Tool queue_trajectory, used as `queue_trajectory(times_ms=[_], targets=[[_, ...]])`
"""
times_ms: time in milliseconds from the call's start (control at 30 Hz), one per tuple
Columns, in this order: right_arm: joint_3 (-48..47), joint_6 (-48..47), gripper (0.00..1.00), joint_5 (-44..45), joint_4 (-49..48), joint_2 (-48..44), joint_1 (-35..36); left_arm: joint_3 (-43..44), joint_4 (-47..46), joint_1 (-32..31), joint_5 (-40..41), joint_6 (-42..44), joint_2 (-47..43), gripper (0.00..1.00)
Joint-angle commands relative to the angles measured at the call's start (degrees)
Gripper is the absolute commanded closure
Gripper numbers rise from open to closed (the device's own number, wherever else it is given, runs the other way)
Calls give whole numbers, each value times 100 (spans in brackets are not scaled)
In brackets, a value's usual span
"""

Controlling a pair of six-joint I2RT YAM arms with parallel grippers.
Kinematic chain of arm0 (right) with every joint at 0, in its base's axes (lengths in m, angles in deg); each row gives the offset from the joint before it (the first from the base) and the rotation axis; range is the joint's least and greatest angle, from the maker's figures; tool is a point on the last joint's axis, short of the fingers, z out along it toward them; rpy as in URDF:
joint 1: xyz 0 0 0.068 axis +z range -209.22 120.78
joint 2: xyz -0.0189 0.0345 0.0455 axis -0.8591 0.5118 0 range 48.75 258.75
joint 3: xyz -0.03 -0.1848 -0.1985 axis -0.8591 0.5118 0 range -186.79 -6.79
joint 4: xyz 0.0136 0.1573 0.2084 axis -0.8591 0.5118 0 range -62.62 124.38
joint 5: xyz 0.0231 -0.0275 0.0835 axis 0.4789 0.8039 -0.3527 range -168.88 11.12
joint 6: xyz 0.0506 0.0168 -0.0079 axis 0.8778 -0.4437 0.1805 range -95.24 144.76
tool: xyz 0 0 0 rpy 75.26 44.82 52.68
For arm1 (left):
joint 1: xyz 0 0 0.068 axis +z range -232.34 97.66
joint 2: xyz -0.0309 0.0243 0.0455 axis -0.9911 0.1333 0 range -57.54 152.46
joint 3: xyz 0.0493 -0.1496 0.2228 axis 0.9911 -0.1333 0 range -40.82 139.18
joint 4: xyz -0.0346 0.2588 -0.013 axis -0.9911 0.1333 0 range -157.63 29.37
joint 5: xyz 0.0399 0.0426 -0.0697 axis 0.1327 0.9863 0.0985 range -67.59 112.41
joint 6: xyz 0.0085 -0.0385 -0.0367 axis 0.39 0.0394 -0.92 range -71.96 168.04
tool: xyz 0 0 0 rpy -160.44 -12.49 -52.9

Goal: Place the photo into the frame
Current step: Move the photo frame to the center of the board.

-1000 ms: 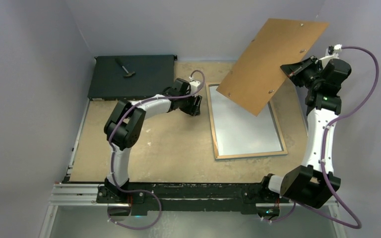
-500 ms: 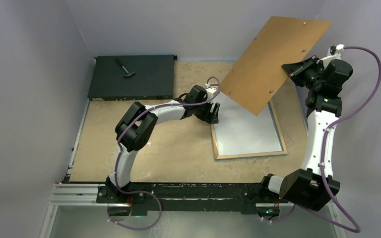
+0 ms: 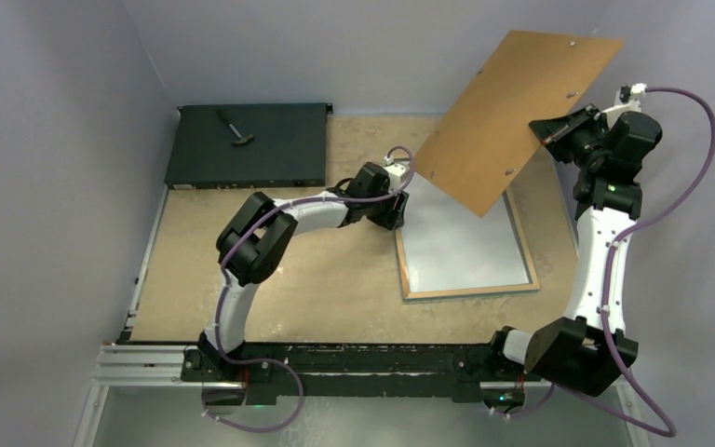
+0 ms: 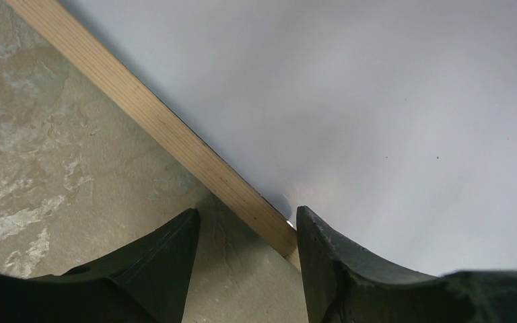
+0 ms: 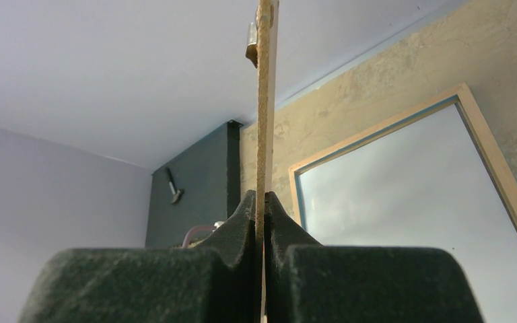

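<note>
Brightness: bright, even and diffuse, coming from overhead.
Shadows: a soft dark band runs along the inner edge of the frame [image 4: 175, 138].
Focus: the brown panel [image 5: 264, 101] and the right gripper [image 5: 261, 202] look grainy and soft up close; the overhead view is crisp.

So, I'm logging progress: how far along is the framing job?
Done: the frame lies back up, a pale sheet inside, possibly the photo face down. In hand: right gripper holds the brown backing panel aloft; left gripper's open jaws straddle the frame's left rail. Left: laying the panel onto the frame.
</note>
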Motion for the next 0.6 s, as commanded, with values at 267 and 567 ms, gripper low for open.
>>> queue_trajectory(times_ms=[267, 567], targets=[[-276, 134, 100, 111, -585, -342, -19, -669, 199, -22, 753, 811, -452, 52], [-48, 253, 100, -68, -902, -332, -21, -1239, 293, 375, 747, 1197, -1051, 61]])
